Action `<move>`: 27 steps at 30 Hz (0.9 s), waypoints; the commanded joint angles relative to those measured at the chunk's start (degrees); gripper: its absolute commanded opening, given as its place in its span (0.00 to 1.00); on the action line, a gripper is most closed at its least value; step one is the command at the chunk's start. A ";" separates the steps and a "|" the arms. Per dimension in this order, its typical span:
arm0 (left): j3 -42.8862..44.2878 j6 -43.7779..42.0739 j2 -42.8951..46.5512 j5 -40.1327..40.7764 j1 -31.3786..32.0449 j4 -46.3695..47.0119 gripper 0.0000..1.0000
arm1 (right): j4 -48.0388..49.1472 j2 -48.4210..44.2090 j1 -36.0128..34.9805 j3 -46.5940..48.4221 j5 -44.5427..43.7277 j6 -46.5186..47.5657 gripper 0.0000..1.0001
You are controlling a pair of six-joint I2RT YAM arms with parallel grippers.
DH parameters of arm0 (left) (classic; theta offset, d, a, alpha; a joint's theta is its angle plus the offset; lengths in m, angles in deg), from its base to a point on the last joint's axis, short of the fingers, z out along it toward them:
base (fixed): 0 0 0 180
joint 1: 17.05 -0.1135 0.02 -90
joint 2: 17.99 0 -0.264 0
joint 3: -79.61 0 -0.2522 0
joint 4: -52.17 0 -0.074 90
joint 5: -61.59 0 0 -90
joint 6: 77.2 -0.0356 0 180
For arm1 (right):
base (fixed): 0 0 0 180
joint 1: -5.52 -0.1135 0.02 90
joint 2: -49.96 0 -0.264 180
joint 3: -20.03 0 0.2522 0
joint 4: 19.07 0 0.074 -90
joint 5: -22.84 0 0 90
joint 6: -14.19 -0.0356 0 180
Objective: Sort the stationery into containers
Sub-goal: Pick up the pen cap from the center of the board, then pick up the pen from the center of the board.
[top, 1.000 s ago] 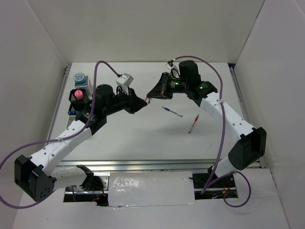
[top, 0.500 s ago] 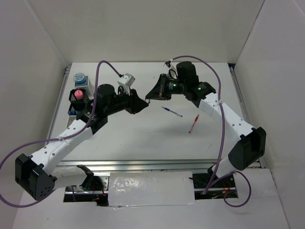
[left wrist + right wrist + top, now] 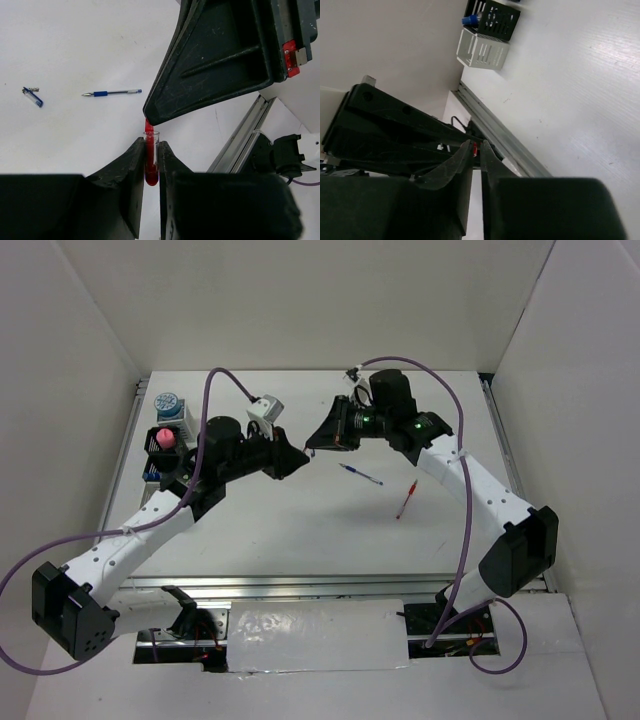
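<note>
Your right gripper (image 3: 475,150) is close to the left gripper (image 3: 151,149), both pairs of jaws pinching the short red piece (image 3: 150,167) above the table (image 3: 300,530); pull apart too early and it could snap or drop

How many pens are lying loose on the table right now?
2: a blue pen near the middle of the table, and a red pen to its right. Others may be hidden from view.
</note>
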 commanded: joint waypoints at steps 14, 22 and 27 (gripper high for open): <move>-6.41 -10.83 11.16 0.84 -5.46 -6.83 0.00 | -24.34 -3.89 24.90 -3.51 -22.89 36.86 0.25; -7.65 -9.95 12.48 0.75 -7.13 -7.36 0.00 | -27.78 2.88 28.70 -10.73 -30.89 40.00 0.27; -8.44 -9.69 13.10 1.01 -7.92 -7.27 0.00 | -28.84 8.59 28.18 -11.26 -30.81 31.92 0.37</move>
